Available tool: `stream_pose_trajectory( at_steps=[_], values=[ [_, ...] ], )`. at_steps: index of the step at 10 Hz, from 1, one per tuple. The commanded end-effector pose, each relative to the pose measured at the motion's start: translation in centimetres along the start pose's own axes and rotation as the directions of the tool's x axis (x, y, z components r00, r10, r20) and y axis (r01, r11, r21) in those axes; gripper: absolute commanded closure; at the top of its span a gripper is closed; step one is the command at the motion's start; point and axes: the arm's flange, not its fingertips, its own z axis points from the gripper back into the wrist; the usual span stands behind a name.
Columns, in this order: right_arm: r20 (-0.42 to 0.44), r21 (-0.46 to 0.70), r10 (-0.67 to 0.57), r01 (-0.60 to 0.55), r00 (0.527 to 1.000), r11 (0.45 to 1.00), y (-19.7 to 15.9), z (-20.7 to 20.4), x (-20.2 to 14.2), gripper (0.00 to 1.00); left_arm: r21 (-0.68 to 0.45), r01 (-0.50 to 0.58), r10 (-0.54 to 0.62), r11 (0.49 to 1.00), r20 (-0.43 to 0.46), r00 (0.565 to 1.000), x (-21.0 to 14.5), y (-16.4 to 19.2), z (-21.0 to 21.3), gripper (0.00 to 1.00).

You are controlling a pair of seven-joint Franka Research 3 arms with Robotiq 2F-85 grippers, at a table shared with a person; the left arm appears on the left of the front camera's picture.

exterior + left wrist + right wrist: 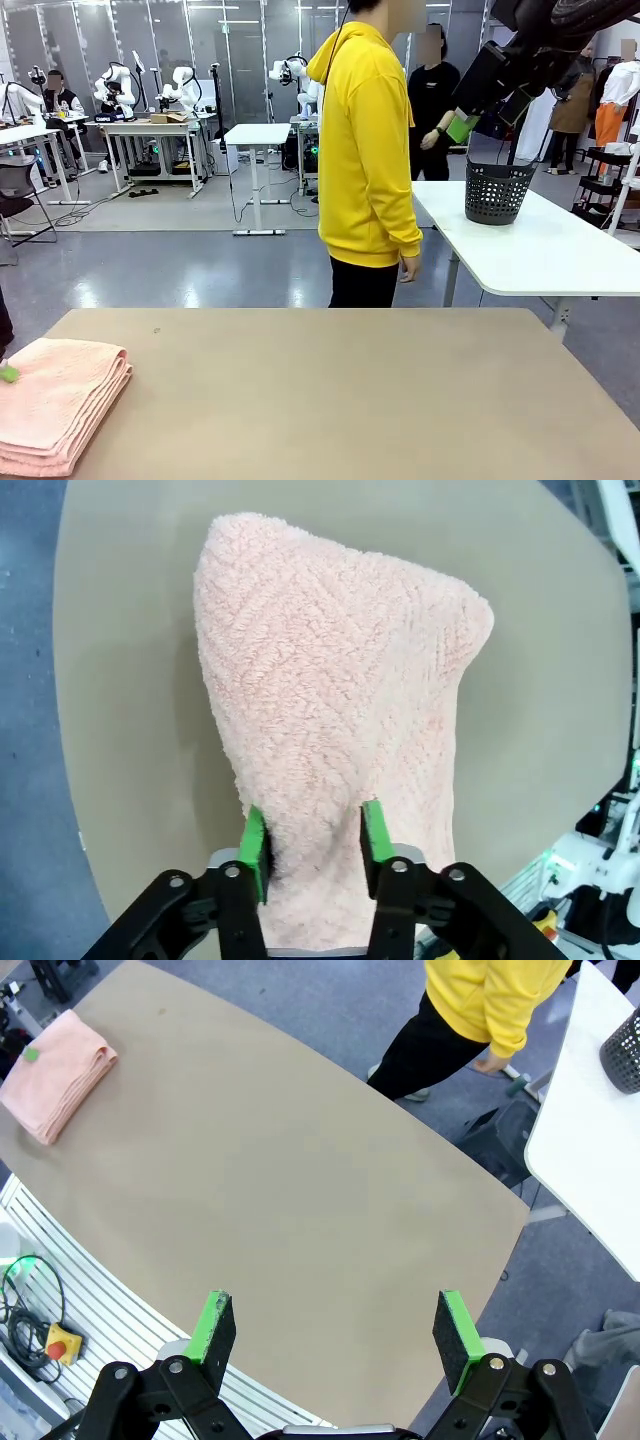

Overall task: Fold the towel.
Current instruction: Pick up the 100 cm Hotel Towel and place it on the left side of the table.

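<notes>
Folded in layers, the towel (58, 402) lies at the surface's (340, 400) near-left edge; lifting away could snag and undo it. Left wrist: left end effector (313, 848) stands slightly parted, pads (254, 845) straddling a towel fold. Right wrist: right end effector (336, 1328) is wide open, empty.

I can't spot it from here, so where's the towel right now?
The towel lies folded at the table's near left corner in the front view, on the robot's left, with the left gripper right over it, a green pad on either side.
</notes>
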Motion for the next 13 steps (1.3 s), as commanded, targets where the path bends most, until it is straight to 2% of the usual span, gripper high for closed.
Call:
stream_pose_trajectory(
  at_steps=[1,3,4,5,8,9,13],
  values=[
    [-0.005,-0.01,-0.004,0.004,1.0,1.0,0.0,-0.1,0.0,0.0,0.085,-0.007,0.012,0.996,-0.052,0.999,0.3,-0.4,0.8,0.0],
    [-0.005,-0.01,-0.004,0.004,1.0,1.0,0.0,-0.1,0.0,0.0,0.137,0.002,0.006,0.991,-0.061,0.998,0.1,-1.4,2.2,0.0],
    [-0.005,-0.01,-0.004,0.004,1.0,1.0,0.0,-0.1,0.0,0.0,0.167,0.009,0.002,0.986,-0.068,0.998,0.0,-2.1,2.8,0.1],
    [-0.005,-0.01,-0.004,0.004,1.0,1.0,0.0,-0.1,0.0,0.0,0.187,0.011,0.002,0.982,-0.071,0.997,-0.1,-2.8,3.2,0.01],
    [-0.005,-0.01,-0.004,0.004,1.0,1.0,0.0,-0.1,0.0,0.0,0.227,-0.02,0.036,0.974,-0.068,0.997,-0.7,-4.9,3.2,0.0],
    [-0.005,-0.01,-0.004,0.004,1.0,1.0,0.0,-0.1,0.0,0.0,0.184,0.018,-0.007,0.983,-0.058,0.998,0.4,-3.2,3.3,0.0],
    [-0.005,-0.01,-0.004,0.004,1.0,1.0,0.0,-0.1,0.0,0.0,0.184,0.018,-0.007,0.983,-0.058,0.998,0.4,-3.2,3.3,0.0]
  ],
)
